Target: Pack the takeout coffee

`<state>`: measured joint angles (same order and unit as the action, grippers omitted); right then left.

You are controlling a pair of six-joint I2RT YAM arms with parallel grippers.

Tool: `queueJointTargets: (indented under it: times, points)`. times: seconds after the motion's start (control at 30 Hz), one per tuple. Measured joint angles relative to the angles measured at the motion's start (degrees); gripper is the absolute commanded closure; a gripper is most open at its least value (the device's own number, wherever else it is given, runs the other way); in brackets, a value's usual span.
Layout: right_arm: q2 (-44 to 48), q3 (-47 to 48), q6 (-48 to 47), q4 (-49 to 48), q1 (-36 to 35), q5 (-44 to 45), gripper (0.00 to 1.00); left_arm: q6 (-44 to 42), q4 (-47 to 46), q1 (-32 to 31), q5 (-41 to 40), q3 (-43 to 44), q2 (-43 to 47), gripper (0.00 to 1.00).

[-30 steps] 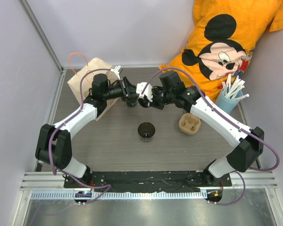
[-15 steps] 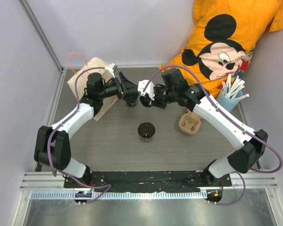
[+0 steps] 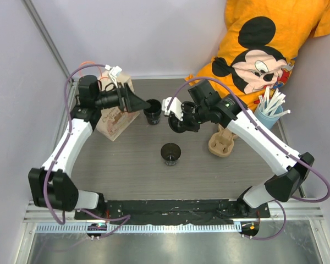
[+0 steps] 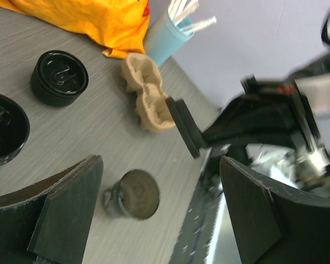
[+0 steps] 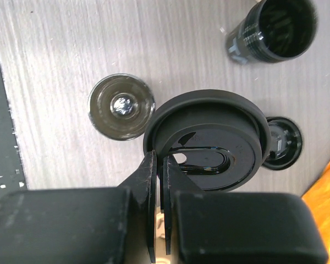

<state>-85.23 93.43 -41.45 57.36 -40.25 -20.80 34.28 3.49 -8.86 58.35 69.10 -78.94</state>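
nearest me, mid-table, a second dark cup (image 3: 171, 153) stands upright and open, with the beige pulp carrier (image 3: 221, 144) off to its right.

just beyond, my right gripper (image 5: 158, 170) is clamped on the rim of the black lid (image 5: 220, 126), holding it flat above the table (image 3: 132, 165). the wrist view shows a spare lid (image 5: 283, 143) lying on the table under its far edge.

the black cup (image 3: 152, 111) i take for the coffee stands upright and uncovered, just left of the held lid. my left gripper (image 3: 142, 103) is on its left with jaws spread wide and empty. i cannot tell whether a fingertip touches the rim.

i judge the cup light and thin-walled. it would tip or dent under a hard squeeze, so i would pinch it gently across the wall just below the rim. the lid looks stiffer but slick, and the rim is the place to grip it.

far left, the brown paper bag (image 3: 114, 118) sits partly under the left arm, and i cannot see its mouth. far right are the blue cup of straws (image 3: 268, 116) and the orange shirt (image 3: 264, 44), both well clear. the crowding is the two wrists around the cup.
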Motion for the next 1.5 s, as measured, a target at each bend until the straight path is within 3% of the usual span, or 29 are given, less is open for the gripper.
queueJointTargets:
  times: [0.2, 0.3, 0.7, 1.07, 1.23, 1.5]
  points:
    - [-3.1, 1.2, 3.5, 2.4, -1.5, 1.6, 0.99, -24.0, 17.4, -0.3, 0.8, 0.2, 8.8, 0.07]
    - [-5.7, 1.2, 5.3, 2.9, -3.8, 3.5, 0.99, -31.5, 25.1, -0.5, 0.9, 0.3, 10.5, 0.09]
    - [-7.1, -4.0, 11.8, 0.2, -6.7, 6.5, 0.99, -41.6, 36.9, -1.4, 2.2, -15.7, 14.0, 0.12]
    - [-14.5, -3.6, 15.5, 0.7, -10.3, 7.4, 0.99, -68.3, 55.0, -1.5, 0.6, -15.9, 19.6, 0.25]
    - [-15.7, -3.4, 16.2, 2.4, -11.5, 8.7, 0.99, -73.8, 58.6, -1.5, -1.4, -15.9, 22.3, 0.27]
    - [-18.4, 3.9, 16.2, 6.9, -13.0, 10.6, 0.99, -75.0, 59.4, -1.5, -2.7, -16.4, 23.6, 0.29]
